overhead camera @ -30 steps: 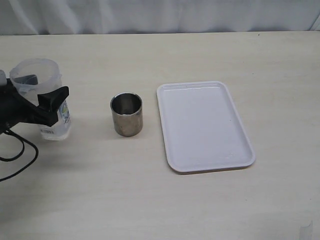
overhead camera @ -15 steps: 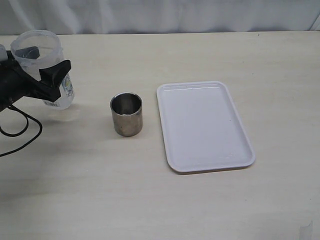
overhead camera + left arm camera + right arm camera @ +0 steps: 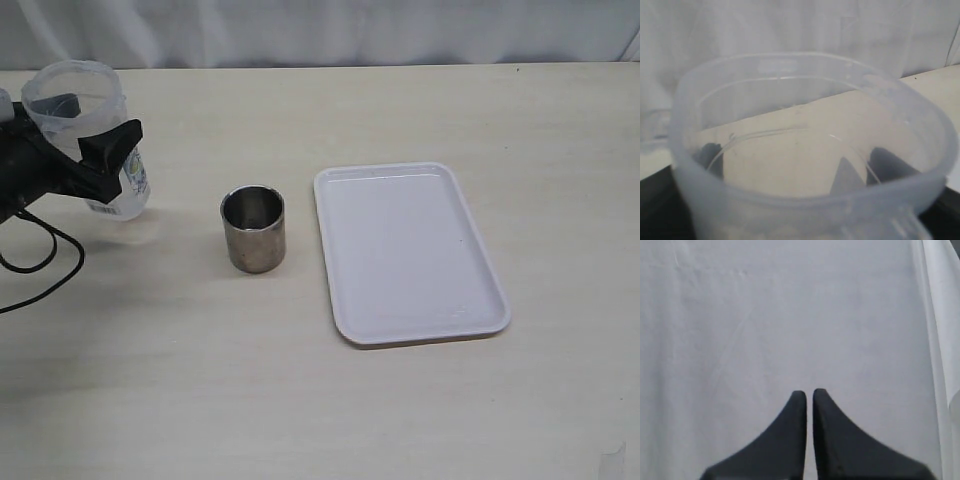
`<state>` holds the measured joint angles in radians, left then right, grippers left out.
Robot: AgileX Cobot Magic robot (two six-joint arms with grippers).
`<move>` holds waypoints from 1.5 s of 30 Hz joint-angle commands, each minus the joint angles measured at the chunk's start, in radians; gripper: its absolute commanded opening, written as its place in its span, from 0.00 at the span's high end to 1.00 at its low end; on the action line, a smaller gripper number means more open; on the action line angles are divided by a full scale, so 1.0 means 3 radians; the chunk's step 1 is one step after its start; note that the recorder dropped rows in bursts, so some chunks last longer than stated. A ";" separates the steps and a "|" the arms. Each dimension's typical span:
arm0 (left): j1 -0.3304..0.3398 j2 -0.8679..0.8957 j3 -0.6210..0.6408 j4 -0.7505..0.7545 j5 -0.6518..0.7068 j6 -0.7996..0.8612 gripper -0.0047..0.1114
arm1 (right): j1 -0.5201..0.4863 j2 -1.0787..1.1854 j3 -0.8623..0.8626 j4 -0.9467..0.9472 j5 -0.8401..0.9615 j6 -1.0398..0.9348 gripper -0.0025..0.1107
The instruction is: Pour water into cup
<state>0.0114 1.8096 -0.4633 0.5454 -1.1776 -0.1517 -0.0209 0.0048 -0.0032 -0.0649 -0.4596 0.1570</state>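
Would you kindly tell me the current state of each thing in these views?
pitcher: upright, open-topped, held just off the table.
water: inside the pitcher, level unclear.
cup: upright on the table, dark inside, no water visible.
tray: flat on the table, nothing on it.
left gripper: shut on the pitcher.
right gripper: shut, holding nothing.

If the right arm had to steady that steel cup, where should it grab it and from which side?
I'd grip the cup around its wall at mid-height, jaws on opposite sides, coming in low over the tray. It stands upright with no handle, and a side grip leaves its open mouth free for the pitcher on its other side.
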 commanded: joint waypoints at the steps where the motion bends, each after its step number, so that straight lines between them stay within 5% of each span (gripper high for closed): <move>1: -0.0021 -0.0011 -0.0031 0.0050 -0.0145 -0.0026 0.96 | 0.0010 0.0120 0.0011 -0.0161 -0.0274 0.0081 0.75; 6: -0.0021 -0.0011 -0.0031 0.0127 -0.0145 -0.0034 0.96 | 0.0010 0.0564 -0.0040 -0.0242 -0.0349 0.0121 0.14; 8: -0.0021 -0.0011 -0.0031 0.0127 -0.0145 -0.0034 0.96 | 0.0010 0.0807 -0.0133 -0.0508 -0.0350 0.0332 0.01; 15: -0.0021 -0.0011 -0.0031 0.0136 -0.0145 -0.0034 0.96 | 0.0010 0.1898 -0.0398 -0.2191 -0.1153 0.1286 0.01; 21: -0.0021 -0.0011 -0.0031 0.0136 -0.0145 -0.0034 0.96 | 0.0010 0.3127 -0.0601 -0.2809 -0.1916 0.1277 0.01; 33: -0.0021 -0.0011 -0.0031 0.0148 -0.0145 -0.0034 0.96 | 0.0806 0.5227 -0.1528 -0.2980 -0.2242 0.0513 0.01; 45: -0.0021 -0.0011 -0.0031 0.0147 -0.0145 -0.0034 0.96 | 0.1316 0.6480 -0.2488 -0.2980 -0.2187 0.0478 0.01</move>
<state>0.0114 1.8096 -0.4633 0.5918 -1.1776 -0.1555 0.3561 1.8907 -0.7073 -0.9518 -1.1164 0.3160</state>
